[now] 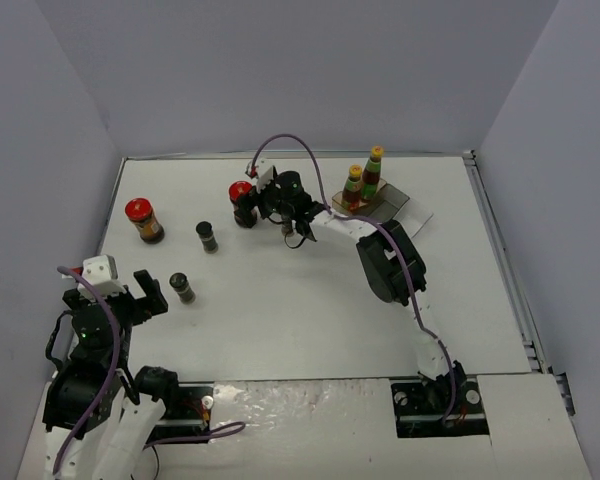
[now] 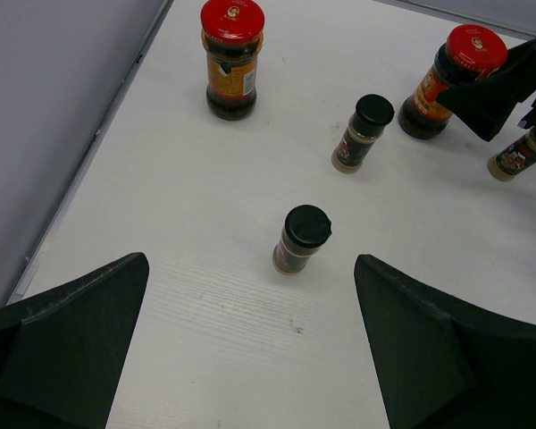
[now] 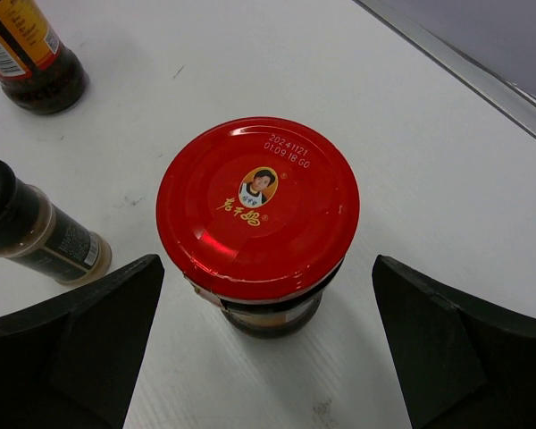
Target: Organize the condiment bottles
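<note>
Two tall green-necked, yellow-capped bottles (image 1: 353, 187) (image 1: 373, 170) stand on the clear tray (image 1: 398, 207) at the back. One red-lidded jar (image 1: 143, 220) stands at the left. The other jar (image 1: 243, 203) (image 3: 257, 210) stands between the open fingers of my right gripper (image 1: 263, 205) (image 3: 263, 344), which do not touch it. Two dark shakers (image 1: 207, 236) (image 1: 183, 287) stand left of centre. A third shaker (image 1: 290, 229) (image 2: 521, 152) is partly hidden under the right wrist. My left gripper (image 1: 115, 298) (image 2: 250, 357) is open and empty, with the nearest shaker (image 2: 300, 239) a little ahead of it.
Grey walls enclose the table on the left, back and right. A metal rail (image 1: 500, 260) runs along the right edge. The right arm (image 1: 385, 262) stretches across the table's middle right. In the right wrist view a shaker (image 3: 36, 234) and the other jar (image 3: 31, 54) stand to the left.
</note>
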`<move>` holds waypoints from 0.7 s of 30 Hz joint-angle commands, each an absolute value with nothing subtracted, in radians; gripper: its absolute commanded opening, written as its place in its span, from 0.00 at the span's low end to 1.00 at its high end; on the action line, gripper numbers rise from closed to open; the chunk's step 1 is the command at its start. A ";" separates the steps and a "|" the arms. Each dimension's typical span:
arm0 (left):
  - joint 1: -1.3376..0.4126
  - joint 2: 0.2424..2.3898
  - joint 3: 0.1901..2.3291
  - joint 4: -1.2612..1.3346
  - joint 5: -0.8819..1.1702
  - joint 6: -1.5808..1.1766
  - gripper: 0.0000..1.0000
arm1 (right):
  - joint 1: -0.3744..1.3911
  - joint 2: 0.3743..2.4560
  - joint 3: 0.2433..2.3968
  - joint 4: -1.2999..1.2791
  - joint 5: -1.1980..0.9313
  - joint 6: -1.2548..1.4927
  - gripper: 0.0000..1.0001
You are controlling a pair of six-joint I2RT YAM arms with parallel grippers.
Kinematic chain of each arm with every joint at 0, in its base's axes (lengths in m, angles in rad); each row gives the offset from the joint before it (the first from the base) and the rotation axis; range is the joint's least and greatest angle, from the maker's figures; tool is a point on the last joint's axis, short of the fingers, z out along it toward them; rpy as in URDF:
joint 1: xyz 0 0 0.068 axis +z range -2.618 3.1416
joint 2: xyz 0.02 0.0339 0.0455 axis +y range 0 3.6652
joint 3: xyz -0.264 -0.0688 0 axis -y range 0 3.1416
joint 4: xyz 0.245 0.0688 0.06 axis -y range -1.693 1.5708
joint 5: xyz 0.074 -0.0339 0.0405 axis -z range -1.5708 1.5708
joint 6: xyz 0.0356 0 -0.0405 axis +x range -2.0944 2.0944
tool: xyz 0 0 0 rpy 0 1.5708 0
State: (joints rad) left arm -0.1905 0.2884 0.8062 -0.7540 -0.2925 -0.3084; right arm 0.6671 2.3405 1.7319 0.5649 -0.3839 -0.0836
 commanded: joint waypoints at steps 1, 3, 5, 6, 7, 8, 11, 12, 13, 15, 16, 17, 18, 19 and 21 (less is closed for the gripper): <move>-0.190 0.330 0.824 -0.701 -0.286 -0.321 0.97 | 0.678 2.360 1.814 0.752 -0.355 -0.047 1.00; -0.190 0.333 0.824 -0.700 -0.284 -0.321 0.97 | 0.678 2.387 1.845 0.751 -0.362 -0.036 1.00; -0.190 0.338 0.824 -0.701 -0.285 -0.321 0.97 | 0.678 2.416 1.878 0.748 -0.367 -0.026 1.00; -0.189 0.338 0.824 -0.700 -0.285 -0.321 0.97 | 0.678 2.424 1.882 0.759 -0.369 -0.020 1.00; -0.189 0.339 0.824 -0.700 -0.285 -0.321 0.97 | 0.678 2.430 1.886 0.767 -0.369 -0.015 1.00; -0.189 0.340 0.824 -0.699 -0.284 -0.321 0.97 | 0.678 2.435 1.887 0.772 -0.369 -0.010 0.99; -0.190 0.342 0.824 -0.701 -0.284 -0.321 0.97 | 0.678 2.434 1.888 0.782 -0.367 -0.008 0.95; -0.190 0.343 0.824 -0.699 -0.283 -0.320 0.97 | 0.678 2.431 1.888 0.783 -0.367 -0.008 0.92; -0.190 0.344 0.824 -0.698 -0.282 -0.319 0.97 | 0.678 2.428 1.888 0.784 -0.367 -0.009 0.88; -0.190 0.343 0.824 -0.699 -0.282 -0.319 0.97 | 0.678 2.419 1.884 0.786 -0.367 -0.016 0.80; -0.189 0.342 0.824 -0.698 -0.282 -0.319 0.97 | 0.678 2.413 1.880 0.788 -0.367 -0.018 0.75; -0.189 0.341 0.824 -0.698 -0.282 -0.319 0.97 | 0.677 2.404 1.876 0.791 -0.367 -0.018 0.69; -0.190 0.340 0.824 -0.698 -0.281 -0.319 0.97 | 0.677 2.395 1.873 0.795 -0.368 -0.018 0.63; -0.190 0.338 0.824 -0.698 -0.281 -0.319 0.97 | 0.677 2.386 1.865 0.800 -0.369 -0.018 0.56; -0.190 0.337 0.824 -0.699 -0.281 -0.319 0.97 | 0.678 2.370 1.853 0.808 -0.373 -0.019 0.42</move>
State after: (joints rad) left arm -0.1905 0.3126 0.8062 -0.7537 -0.2852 -0.3088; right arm 0.6704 2.4657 1.8334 0.6788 -0.3691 -0.0192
